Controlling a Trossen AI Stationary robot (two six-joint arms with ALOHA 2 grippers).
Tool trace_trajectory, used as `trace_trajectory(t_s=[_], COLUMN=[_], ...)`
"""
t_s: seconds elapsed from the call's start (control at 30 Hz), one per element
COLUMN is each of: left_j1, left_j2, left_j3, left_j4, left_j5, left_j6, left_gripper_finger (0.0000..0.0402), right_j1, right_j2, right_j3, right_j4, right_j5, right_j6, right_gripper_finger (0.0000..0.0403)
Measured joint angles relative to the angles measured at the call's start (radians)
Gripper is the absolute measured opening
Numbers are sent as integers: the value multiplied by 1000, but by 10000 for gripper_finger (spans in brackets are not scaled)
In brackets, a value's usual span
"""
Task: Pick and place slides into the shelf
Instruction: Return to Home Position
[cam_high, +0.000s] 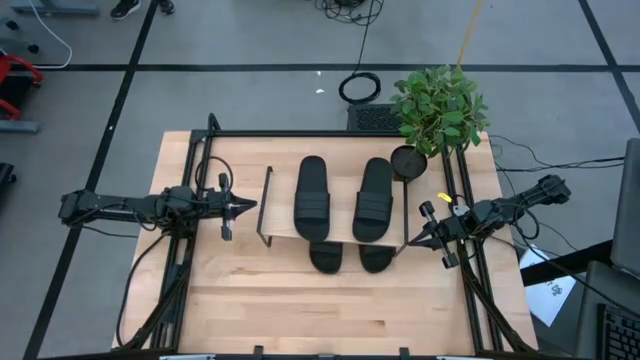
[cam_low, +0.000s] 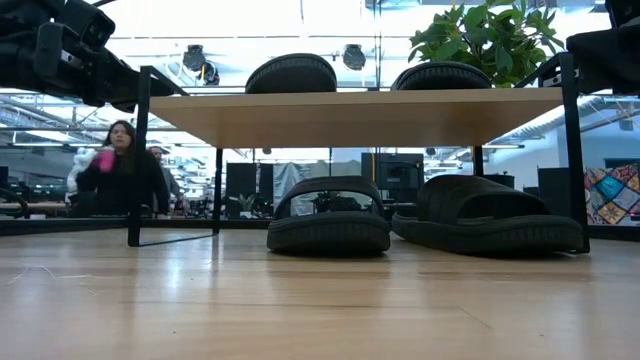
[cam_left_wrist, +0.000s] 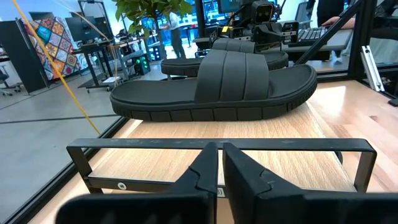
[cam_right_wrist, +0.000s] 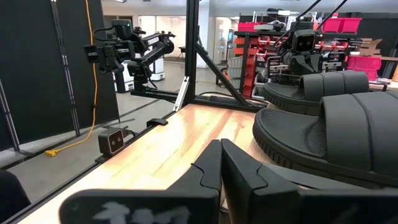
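Two black slides (cam_high: 312, 197) (cam_high: 374, 198) lie sole-down, side by side, on the shelf's light wood top board (cam_high: 345, 232). Two more slides (cam_low: 328, 215) (cam_low: 490, 215) rest on the table under that board, and their ends (cam_high: 325, 256) (cam_high: 376, 258) stick out toward the near edge. My left gripper (cam_high: 250, 205) hovers shut just left of the shelf's left frame (cam_left_wrist: 217, 146), facing the nearest top slide (cam_left_wrist: 217, 84). My right gripper (cam_high: 410, 240) is shut beside the shelf's right near corner, close to a top slide (cam_right_wrist: 336, 130). Neither gripper touches anything.
A potted plant (cam_high: 438, 105) and a round black pot (cam_high: 408, 160) stand at the table's far right, behind the shelf. Black frame rails (cam_high: 190, 180) run along the table's sides. Bare wood (cam_high: 330, 310) lies toward the near edge. A person (cam_low: 120, 170) sits beyond the table.
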Motion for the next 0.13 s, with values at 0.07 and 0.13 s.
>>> trace_trajectory(t_s=[0.07,0.13], left_j1=[0,0], left_j2=[0,0], left_j3=[0,0], left_j4=[0,0], left_j5=[0,0], left_j6=[0,0], left_gripper_finger=[27,28], right_j1=[0,0], right_j2=[0,0], right_j3=[0,0], right_j4=[0,0], right_j5=[0,0], right_j6=[0,0], right_gripper_finger=[0,0])
